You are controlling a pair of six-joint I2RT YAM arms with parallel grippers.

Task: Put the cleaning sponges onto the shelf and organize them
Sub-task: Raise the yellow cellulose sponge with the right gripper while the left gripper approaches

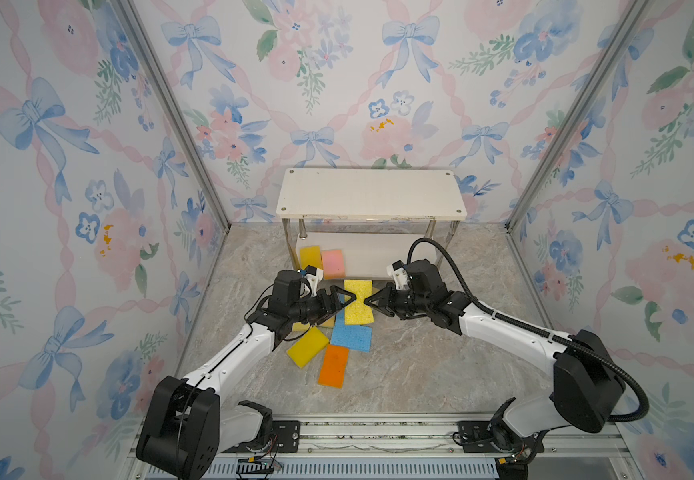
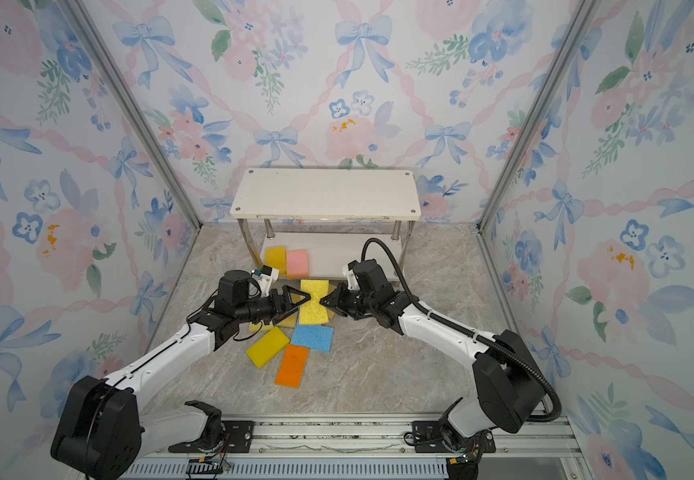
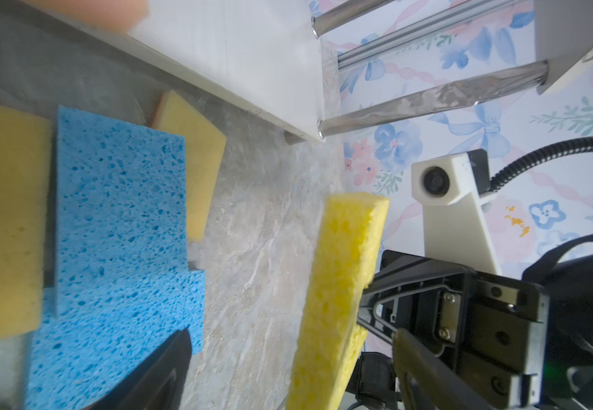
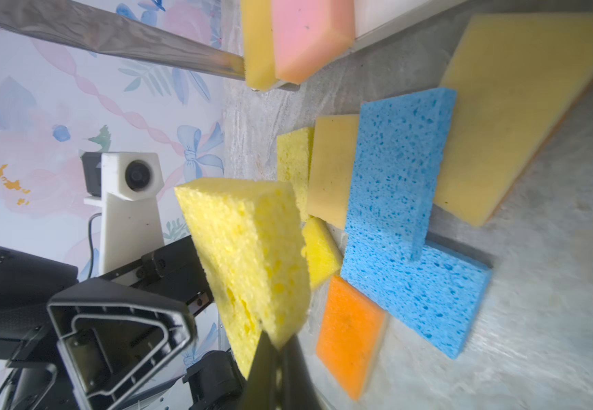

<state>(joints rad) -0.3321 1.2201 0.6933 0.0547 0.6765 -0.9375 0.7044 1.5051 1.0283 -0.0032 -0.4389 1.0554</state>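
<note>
Bright yellow sponge (image 1: 359,306) up in the air just in front of the shelf (image 1: 370,195), above the loose pile. Pinched at one edge by the right claw (image 1: 374,301), clamped tight enough to dent the foam. Opposite edge straddled by the left claw (image 1: 347,303), spread wide, not seen pressing on it. Looks light, soft and porous: likely to squash and sag rather than slip, so best taken across the flat faces near the middle of a long edge, with a gentle squeeze. Below on the bench (image 1: 420,365): two blue sponges (image 1: 351,337), an orange one (image 1: 334,365), several yellow and tan. Already on the shelf's lower board: a yellow sponge (image 1: 311,257) touching a pink one (image 1: 333,262).
</note>
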